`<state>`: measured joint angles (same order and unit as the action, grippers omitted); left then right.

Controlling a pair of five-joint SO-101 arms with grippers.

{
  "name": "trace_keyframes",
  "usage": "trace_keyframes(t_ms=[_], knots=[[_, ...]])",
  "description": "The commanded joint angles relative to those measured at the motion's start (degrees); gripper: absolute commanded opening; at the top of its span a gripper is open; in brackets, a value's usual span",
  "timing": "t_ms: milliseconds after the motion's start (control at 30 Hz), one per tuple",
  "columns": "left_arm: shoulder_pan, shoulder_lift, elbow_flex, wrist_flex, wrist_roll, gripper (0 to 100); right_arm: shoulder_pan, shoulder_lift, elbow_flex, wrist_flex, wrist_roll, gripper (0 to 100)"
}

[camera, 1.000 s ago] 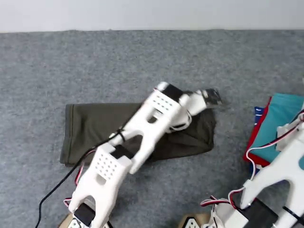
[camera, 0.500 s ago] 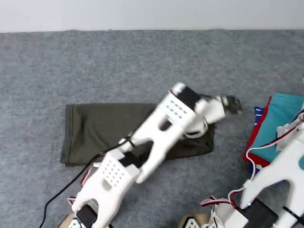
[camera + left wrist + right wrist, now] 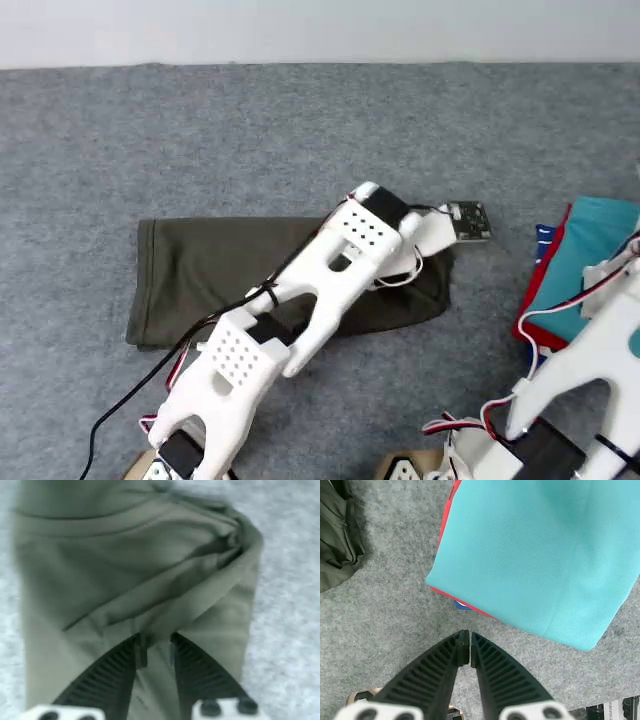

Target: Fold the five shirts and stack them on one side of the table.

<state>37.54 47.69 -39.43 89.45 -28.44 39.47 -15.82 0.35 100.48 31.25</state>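
An olive shirt (image 3: 210,270), folded into a long band, lies across the middle of the grey table. My left arm (image 3: 340,260) stretches over it to its right end. In the left wrist view my left gripper (image 3: 155,647) hovers close over the wrinkled olive shirt (image 3: 125,570), fingers a narrow gap apart with nothing pinched. A stack of folded shirts with a teal shirt (image 3: 600,260) on top sits at the table's right edge. My right gripper (image 3: 470,647) is shut over bare table beside the teal shirt (image 3: 540,555); a red shirt edge (image 3: 445,525) shows beneath.
The grey carpet-like table surface (image 3: 300,130) runs bare behind and left of the olive shirt. The right arm (image 3: 590,360) stands at the front right, next to the stack. A corner of the olive shirt (image 3: 335,530) shows in the right wrist view.
My left arm shifted a little right over the olive shirt's end, then drew back slightly. The shirt, the stack and the right arm stayed put.
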Motion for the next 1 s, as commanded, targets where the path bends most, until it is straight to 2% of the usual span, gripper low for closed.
trace_keyframes(t_ms=[0, 167, 400, 600, 733, 867, 967], knots=[[-1.1, -0.5, -0.1, -1.3, -0.4, 8, 0.4, -1.7, -2.5, 2.1, 0.4, 1.0], [-2.2, -0.9, -0.1, -4.7, 0.0, 8, 0.2, -1.7, -2.5, 2.1, 0.2, 1.0], [-2.6, -0.6, -6.4, -4.7, 0.0, 8, 0.2, -2.1, -2.5, 2.2, 0.3, 1.0], [-1.8, 0.6, -5.9, -5.7, 0.0, 8, 0.3, -2.1, -2.5, 2.2, 0.3, 1.0], [-2.1, 0.3, -10.1, -2.0, 0.6, 8, 0.5, -2.1, -2.5, 2.2, 0.3, 1.0], [-2.1, -0.3, -17.2, 2.0, 5.5, 9, 0.5, -2.1, -2.5, 2.2, 0.3, 1.0], [-1.8, 0.3, -21.8, 6.9, 6.0, 9, 0.5, -2.1, -2.5, 2.2, 0.3, 1.0]])
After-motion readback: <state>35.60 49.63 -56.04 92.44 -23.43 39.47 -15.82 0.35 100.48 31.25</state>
